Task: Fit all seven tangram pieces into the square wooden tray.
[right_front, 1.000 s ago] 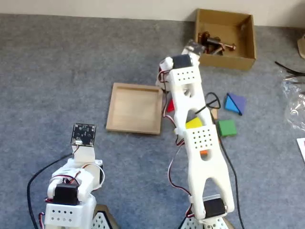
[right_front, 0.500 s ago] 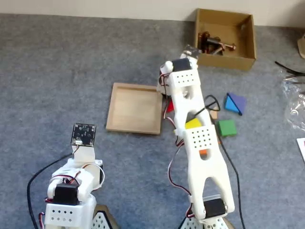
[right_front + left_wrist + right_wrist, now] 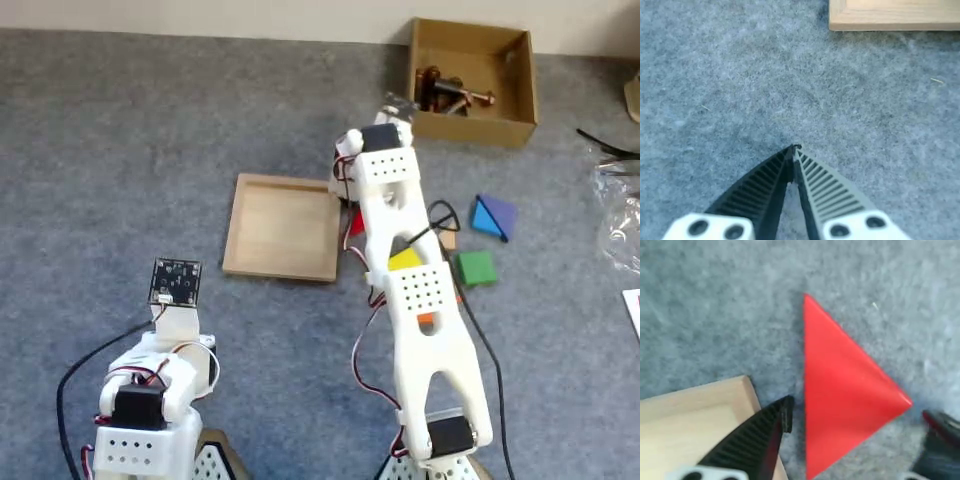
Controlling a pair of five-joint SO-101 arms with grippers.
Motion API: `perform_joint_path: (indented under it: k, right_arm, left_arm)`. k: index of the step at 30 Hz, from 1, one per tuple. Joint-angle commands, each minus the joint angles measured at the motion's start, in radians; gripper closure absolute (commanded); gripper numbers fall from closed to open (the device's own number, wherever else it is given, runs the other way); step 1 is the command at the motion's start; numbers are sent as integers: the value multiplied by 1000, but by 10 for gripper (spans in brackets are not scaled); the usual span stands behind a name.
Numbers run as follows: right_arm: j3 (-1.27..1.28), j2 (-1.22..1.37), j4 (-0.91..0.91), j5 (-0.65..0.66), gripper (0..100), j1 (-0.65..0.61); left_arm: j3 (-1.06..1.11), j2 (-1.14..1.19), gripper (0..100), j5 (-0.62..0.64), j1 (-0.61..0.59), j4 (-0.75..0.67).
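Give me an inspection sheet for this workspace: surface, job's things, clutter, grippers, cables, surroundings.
Surface: grey carpet.
Job's things: square wooden tray, no piece in it; red triangle piece on the carpet beside its corner; yellow piece, orange piece, green square, blue triangle and purple piece farther right.
Clutter: open cardboard box holding metal parts; clear plastic bag at the right edge.
Grippers: left gripper, jaws shut over bare carpet; right gripper, jaws open either side of the red triangle piece.
Cables: looped black cable beside the right arm; second black cable by the left arm.
Surroundings: wall along the far edge of the carpet.
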Motion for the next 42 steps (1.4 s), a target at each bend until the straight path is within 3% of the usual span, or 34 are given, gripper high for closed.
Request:
perform_joint_path:
  k: [1,15,20,42]
  right_arm:
    - [-33,-12,-12,23,699,16]
    - [-171,-4,-1,25,698,82]
    - [-171,-4,-1,155,698,85]
    - [-171,-4,31,160,700,54]
  left_arm:
    - [19,-7,995,6,18,-3]
    - [19,-7,995,6,18,-3]
    - [19,-7,995,6,18,-3]
    - [19,-7,995,6,18,-3]
